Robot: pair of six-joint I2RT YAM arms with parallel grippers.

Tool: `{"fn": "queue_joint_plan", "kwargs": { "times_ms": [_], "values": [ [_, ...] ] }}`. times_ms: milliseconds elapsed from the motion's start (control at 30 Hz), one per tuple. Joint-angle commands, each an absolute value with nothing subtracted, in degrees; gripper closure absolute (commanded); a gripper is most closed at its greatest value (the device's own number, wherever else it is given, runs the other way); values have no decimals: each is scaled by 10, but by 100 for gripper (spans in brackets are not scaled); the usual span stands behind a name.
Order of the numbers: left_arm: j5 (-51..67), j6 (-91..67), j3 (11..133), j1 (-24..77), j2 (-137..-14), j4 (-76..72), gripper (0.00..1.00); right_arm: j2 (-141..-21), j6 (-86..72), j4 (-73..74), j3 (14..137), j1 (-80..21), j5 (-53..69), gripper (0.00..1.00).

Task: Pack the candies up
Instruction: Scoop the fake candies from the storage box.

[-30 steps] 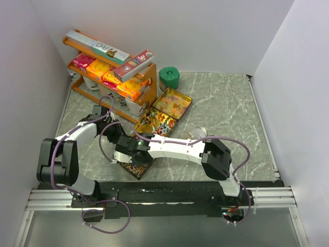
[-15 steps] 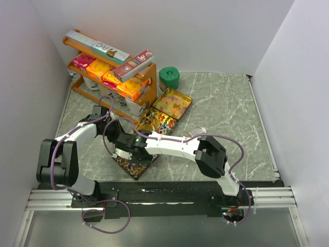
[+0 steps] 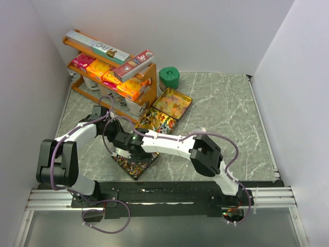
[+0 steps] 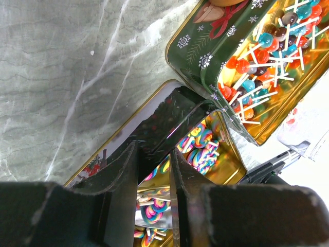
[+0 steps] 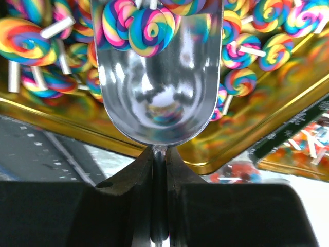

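The candies here are rainbow swirl lollipops (image 5: pixel 31 41) in a gold-lined tin (image 3: pixel 138 165) near the table's front. My right gripper (image 5: pixel 159 170) is shut on the handle of a metal scoop (image 5: pixel 159 103). The scoop's bowl lies in the tin with two lollipops at its front lip. My left gripper (image 4: pixel 154 164) straddles the tin's dark wall (image 4: pixel 169 113) at a corner, its fingers closed on that wall. Between them I see lollipops (image 4: pixel 203 149) and the scoop. In the top view both grippers overlap above the tin, the right gripper (image 3: pixel 125 149) in front.
Two more open tins lie behind: one with red and blue lollipops (image 3: pixel 158 122) and one with orange-yellow sweets (image 3: pixel 174 103). A green lid (image 3: pixel 169 77) stands by the back wall. An orange rack of boxes (image 3: pixel 110 72) fills the back left. A glass jar (image 3: pixel 198 132) peeks out behind the right arm.
The right gripper has dropped a little and turned, moving the scoop with it. The left arm has held still.
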State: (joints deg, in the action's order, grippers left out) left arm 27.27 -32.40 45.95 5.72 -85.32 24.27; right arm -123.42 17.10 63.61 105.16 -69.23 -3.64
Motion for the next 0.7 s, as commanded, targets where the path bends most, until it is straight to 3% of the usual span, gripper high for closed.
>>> {"fn": "queue_joint_plan", "kwargs": {
  "times_ms": [0,167,400,667],
  "values": [
    [251,-390,443,62,-872,229,92,-1271,218,558,1072,-732,-52,100],
    [251,-385,446,63,-868,226,93,-1268,225,534,1073,-739,-78,100],
    [255,-374,444,63,-869,224,96,-1274,236,497,1064,-740,-235,100],
    [258,-376,450,63,-870,223,97,-1258,229,474,1053,-740,-104,100]
  ]
}}
